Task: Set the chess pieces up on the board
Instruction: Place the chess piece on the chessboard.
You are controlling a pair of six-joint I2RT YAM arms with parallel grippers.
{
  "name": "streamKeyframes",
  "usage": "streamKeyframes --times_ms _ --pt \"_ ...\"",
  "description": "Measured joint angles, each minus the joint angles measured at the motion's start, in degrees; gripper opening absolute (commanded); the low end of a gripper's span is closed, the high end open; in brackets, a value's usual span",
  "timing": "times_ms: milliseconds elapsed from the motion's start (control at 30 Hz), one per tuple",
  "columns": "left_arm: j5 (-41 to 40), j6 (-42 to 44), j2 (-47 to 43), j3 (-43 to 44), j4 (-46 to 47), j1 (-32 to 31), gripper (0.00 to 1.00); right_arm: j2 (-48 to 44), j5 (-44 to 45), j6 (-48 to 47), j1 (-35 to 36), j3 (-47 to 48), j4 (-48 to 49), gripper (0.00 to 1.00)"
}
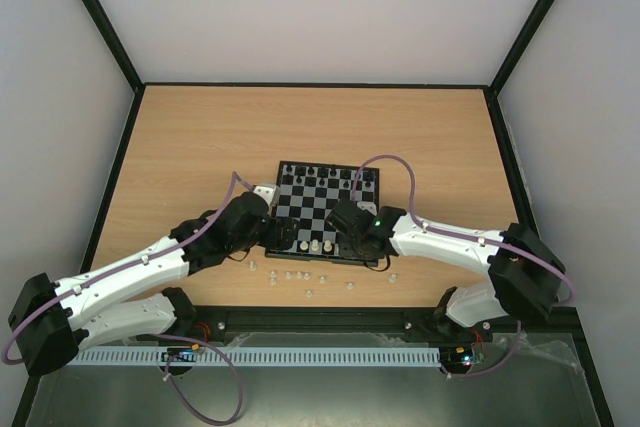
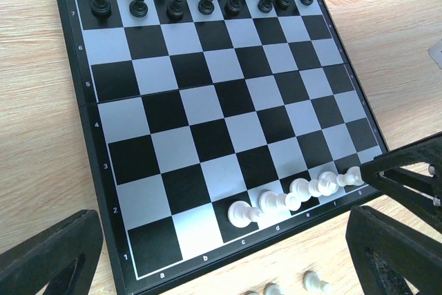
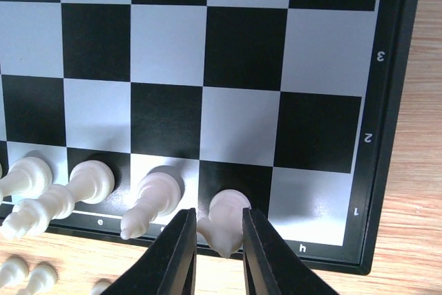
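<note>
Right gripper (image 3: 219, 253) fingers closely flank a white piece (image 3: 226, 220) on the board's (image 3: 394, 136) near row; whether they grip it, I cannot tell. Left gripper (image 2: 221, 253) gapes wide, empty. On the table (image 1: 200, 147), the board holds black pieces (image 2: 176, 1) in two far rows; loose white pieces (image 1: 300, 275) lie beside it.

Chess pieces (image 2: 176, 5) fill the board's (image 2: 207, 122) far rows
</note>
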Motion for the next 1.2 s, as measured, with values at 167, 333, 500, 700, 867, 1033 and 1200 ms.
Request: streamKeyframes --times_ms 167,333,500,700,867,1033,1200 --pt "0.0 0.0 0.0 0.0 0.0 0.0 0.99 -0.4 0.0 0.1 0.0 -0.5 0.0 0.26" --pt "0.0 0.0 0.0 0.0 0.0 0.0 0.99 -1.1 0.1 0.2 0.0 -0.5 -0.1 0.30" --pt "-0.2 0.0 0.0 0.0 -0.1 0.0 0.99 -2.5 0.3 0.4 0.0 -0.5 -0.2 0.55" --pt "-2.2 -0.3 0.0 0.1 -1.8 0.6 1.00 -8.5 2.4 -1.4 0.0 -0.5 -0.5 0.71" --pt "-3.3 -2.1 0.0 0.3 -4.3 1.6 1.00 -11.5 4.2 -4.6 0.0 1.5 -1.1 0.99" --pt "-4.4 -5.3 0.0 1.0 -7.8 1.7 0.99 -11.6 5.0 -9.2 -0.8 4.5 -1.8 0.99" --pt "-5.5 -8.8 0.0 2.2 -11.3 1.4 0.99 -12.7 4.0 -13.2 -2.2 5.0 -1.8 0.99"
